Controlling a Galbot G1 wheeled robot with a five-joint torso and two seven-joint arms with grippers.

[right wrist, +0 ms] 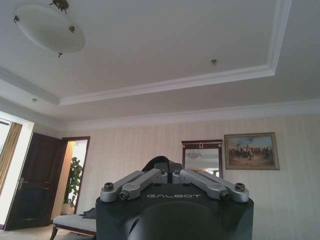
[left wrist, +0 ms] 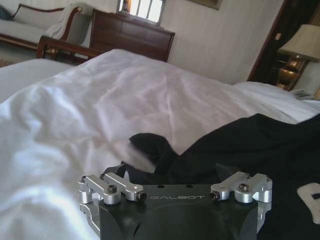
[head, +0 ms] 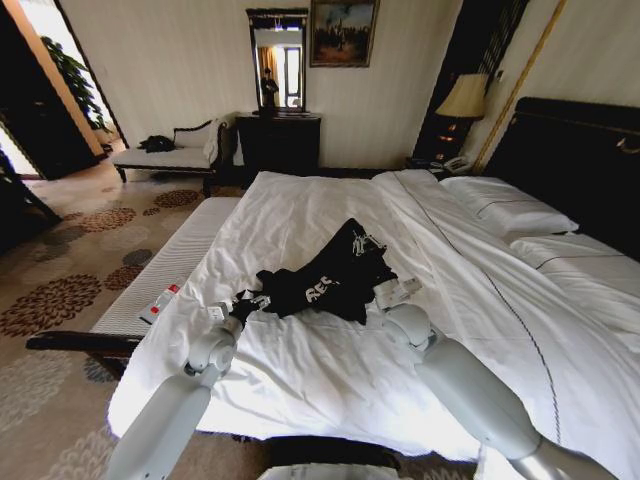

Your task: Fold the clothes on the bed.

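Right gripper [head: 362, 243] is lifting the shirt [head: 325, 275], fingers clenched on it; left gripper [head: 243, 303] fingers unclear. Thin cloth could slip free and crumple on the bed [head: 300, 380]

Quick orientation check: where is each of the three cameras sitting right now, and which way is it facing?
Head: high, looking down at the bed; both arms reach to the T-shirt, left gripper, right gripper.
Left wrist: low over the bedding, facing across it; its own gripper at the T-shirt.
Right wrist: tilted up at the ceiling; its gripper pinches black cloth.
Shared: painting in head and right wrist views.
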